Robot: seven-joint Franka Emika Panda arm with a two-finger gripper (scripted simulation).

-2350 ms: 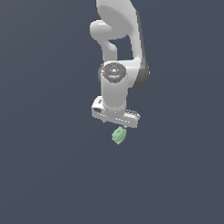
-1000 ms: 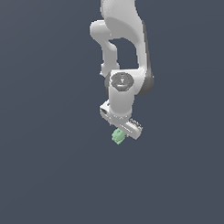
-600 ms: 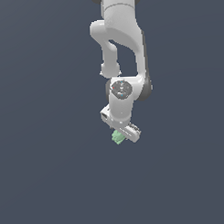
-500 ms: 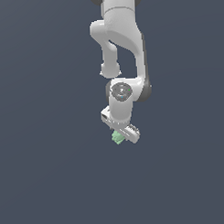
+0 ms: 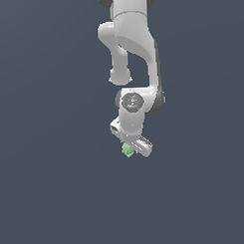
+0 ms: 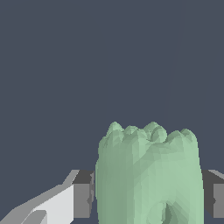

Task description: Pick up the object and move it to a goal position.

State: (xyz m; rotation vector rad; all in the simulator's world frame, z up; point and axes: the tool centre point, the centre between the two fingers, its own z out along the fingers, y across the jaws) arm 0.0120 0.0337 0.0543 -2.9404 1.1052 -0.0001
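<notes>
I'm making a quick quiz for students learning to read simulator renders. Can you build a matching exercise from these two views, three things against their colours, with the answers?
Things:
1. the object
2. the arm's links
3. the finger pads beside the object in the wrist view

Colours:
A. white
B. dark grey
C. pale mint green

Pairs: 1-C, 2-A, 3-B.

The gripper appears open around the object, which sits between the pads.
</notes>
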